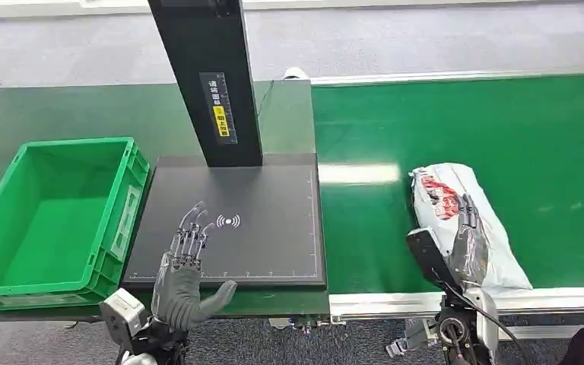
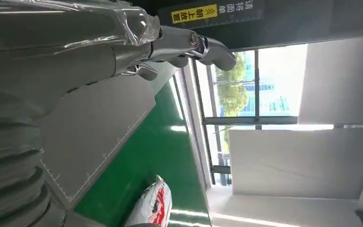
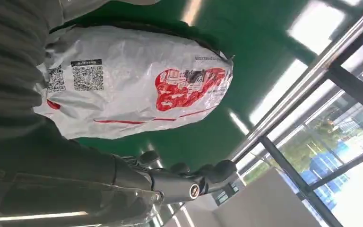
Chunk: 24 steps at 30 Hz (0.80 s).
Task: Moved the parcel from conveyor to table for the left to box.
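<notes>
A white plastic parcel (image 1: 456, 209) with red print lies on the green conveyor belt (image 1: 547, 152) near its front edge. The right wrist view shows its QR labels and red print (image 3: 137, 90) close up. My right hand (image 1: 468, 243) hovers over the parcel's near end with fingers straight, holding nothing. My left hand (image 1: 186, 274) is over the front of the black scanning pad (image 1: 274, 198), fingers spread and empty. The left wrist view shows the parcel (image 2: 151, 208) beyond the pad's edge. The green box (image 1: 46, 220) stands at the left, empty.
A black post (image 1: 209, 76) with a yellow label rises from the back of the pad. The box sits on a dark green table (image 1: 61, 114) left of the conveyor. A metal rail (image 1: 563, 300) runs along the conveyor's front edge.
</notes>
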{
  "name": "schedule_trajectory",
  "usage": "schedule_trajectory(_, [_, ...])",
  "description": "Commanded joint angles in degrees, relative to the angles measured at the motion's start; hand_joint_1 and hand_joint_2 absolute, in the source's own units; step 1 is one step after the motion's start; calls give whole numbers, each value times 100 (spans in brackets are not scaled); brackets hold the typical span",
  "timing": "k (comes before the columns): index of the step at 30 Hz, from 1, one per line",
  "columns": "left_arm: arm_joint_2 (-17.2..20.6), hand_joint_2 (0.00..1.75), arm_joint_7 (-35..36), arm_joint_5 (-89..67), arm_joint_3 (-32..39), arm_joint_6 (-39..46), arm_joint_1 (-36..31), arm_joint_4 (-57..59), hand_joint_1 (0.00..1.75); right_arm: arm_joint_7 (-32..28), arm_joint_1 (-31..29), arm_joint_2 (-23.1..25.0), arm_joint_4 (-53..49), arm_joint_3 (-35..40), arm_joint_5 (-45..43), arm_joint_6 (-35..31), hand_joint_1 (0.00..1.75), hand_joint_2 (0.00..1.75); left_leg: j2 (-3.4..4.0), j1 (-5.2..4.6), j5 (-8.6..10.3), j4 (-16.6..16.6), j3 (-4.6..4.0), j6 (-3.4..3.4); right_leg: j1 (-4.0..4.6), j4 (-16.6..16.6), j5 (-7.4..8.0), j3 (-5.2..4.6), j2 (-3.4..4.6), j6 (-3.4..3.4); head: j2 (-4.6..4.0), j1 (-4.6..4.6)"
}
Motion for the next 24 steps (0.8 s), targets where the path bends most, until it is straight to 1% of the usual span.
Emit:
schedule_trajectory(1, [21, 175, 104, -14, -87, -31, -105, 159, 0, 855, -393, -155, 1270, -727, 1117, -360, 0, 175, -14, 6, 4, -7, 6, 14, 10, -16, 4, 15, -16, -19, 0, 2])
schedule_trajectory(2, [13, 175, 122, -24, -89, -37, -103, 154, 0, 1111, -404, -187, 1380, -811, 1434, -426, 0, 175, -10, 5, 3, -7, 6, 14, 10, -15, 4, 14, -13, -21, 0, 0])
schedule_trajectory(3, [10, 175, 157, -47, -101, -53, -108, 139, 0, 1594, -391, -250, 1459, -822, 2048, -577, 0, 175, -11, 7, 2, -9, 9, 16, 13, -19, 5, 18, -13, -22, 0, 2])
schedule_trajectory(4, [2, 175, 182, -52, -102, -50, -110, 111, 0, 1637, -373, -247, 1461, -916, 2086, -527, 0, 175, -6, 3, 1, -5, 7, 9, 6, -9, 1, 11, -9, -13, 0, 0])
schedule_trajectory(5, [2, 175, 195, -56, -102, -47, -112, 99, 0, 1729, -371, -246, 1479, -983, 2124, -443, 0, 175, -11, 6, 1, -6, 8, 16, 11, -16, 3, 16, -16, -23, 0, 2])
schedule_trajectory(6, [10, 175, 218, -57, -98, -46, -112, 69, 0, 1799, -363, -233, 1476, -1068, 2164, -297, 0, 175, -14, 4, 2, -4, 5, 12, 8, -10, 0, 12, -18, -17, 0, 0])
schedule_trajectory(10, [10, 175, 218, -57, -98, -46, -112, 69, 0, 1799, -363, -233, 1476, -1068, 2164, -297, 0, 175, -5, 11, 1, -10, 9, 21, 18, -23, 8, 15, -9, -32, 0, 0])
schedule_trajectory(11, [10, 175, 218, -57, -98, -46, -112, 69, 0, 1799, -363, -233, 1476, -1068, 2164, -297, 0, 175, -4, 2, 0, -3, 4, 9, 5, -6, 1, 6, -7, -14, 0, 2])
schedule_trajectory(13, [20, 175, 239, -56, -89, -53, -112, 64, 0, 1940, -382, -196, 1489, -1119, 2206, 20, 0, 175, -5, 3, 1, -4, 3, 13, 8, -9, 3, 6, -9, -20, 0, 2])
schedule_trajectory(16, [8, 175, 280, -53, -78, -59, -147, 123, 0, 1946, -488, -155, 1686, -1195, 2046, 575, 0, 175, -3, 2, 0, -2, 3, 8, 5, -5, 1, 5, -5, -13, 0, 0])
schedule_trajectory(18, [-1, 175, 281, -52, -66, -68, -156, 146, 0, 1795, -492, -117, 1696, -1145, 1894, 770, 0, 175, -5, 5, 2, -7, 4, 17, 11, -15, 6, 10, -9, -24, 0, 2])
schedule_trajectory(20, [-18, 175, 281, -51, -55, -81, -141, 173, 0, 1864, -427, -101, 1639, -1051, 1934, 978, 0, 175, -1, 2, 0, -3, 4, 10, 6, -6, 2, 7, -4, -16, 0, 2])
schedule_trajectory(23, [-54, 175, 281, -77, -62, -74, -129, 214, 0, 2070, -321, -86, 1602, -1019, 2063, 1277, 0, 175, -3, 7, 1, -9, 8, 15, 13, -16, 5, 12, -7, -27, 0, 2])
schedule_trajectory(24, [-55, 175, 281, -77, -67, -78, -144, 233, 0, 2080, -312, -85, 1620, -1033, 2053, 1368, 0, 175, -3, 6, -1, -6, 7, 12, 10, -12, 2, 11, -6, -21, 0, 0])
